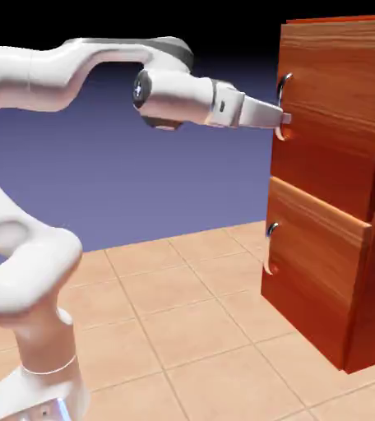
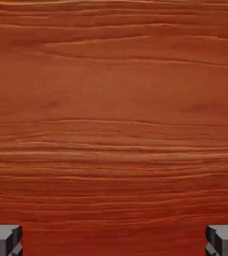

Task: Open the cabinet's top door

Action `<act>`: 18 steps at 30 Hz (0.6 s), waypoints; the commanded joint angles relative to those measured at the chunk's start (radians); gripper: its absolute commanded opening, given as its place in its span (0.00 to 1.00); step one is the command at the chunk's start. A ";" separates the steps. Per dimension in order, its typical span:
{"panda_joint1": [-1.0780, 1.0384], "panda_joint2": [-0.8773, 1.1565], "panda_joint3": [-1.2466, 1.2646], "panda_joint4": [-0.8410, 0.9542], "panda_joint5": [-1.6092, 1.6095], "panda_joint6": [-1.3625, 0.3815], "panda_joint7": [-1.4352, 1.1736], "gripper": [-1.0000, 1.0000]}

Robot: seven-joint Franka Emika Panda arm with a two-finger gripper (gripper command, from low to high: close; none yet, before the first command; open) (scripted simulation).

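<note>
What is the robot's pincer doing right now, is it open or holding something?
Pincer: open, fingers spread wide, holding nothing; its tip is at the top door's handle.

Backdrop (image 1: pixel 141 173): plain blue-violet, darkening to near-black at top edge, lighter toward horizon. Floor (image 1: pixel 191 329): flat surface of square tan tiles, thin darker grout lines running diagonally across exterior view. Lighting: even, soft, no hard shadows visible. Walls, windows: none discernible.
</note>
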 commanded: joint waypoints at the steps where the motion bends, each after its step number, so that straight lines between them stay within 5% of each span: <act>1: -0.016 -0.003 0.016 0.012 0.044 0.001 -0.033 0.50; 18: -0.279 -0.050 0.295 0.212 0.783 0.013 -0.594 0.50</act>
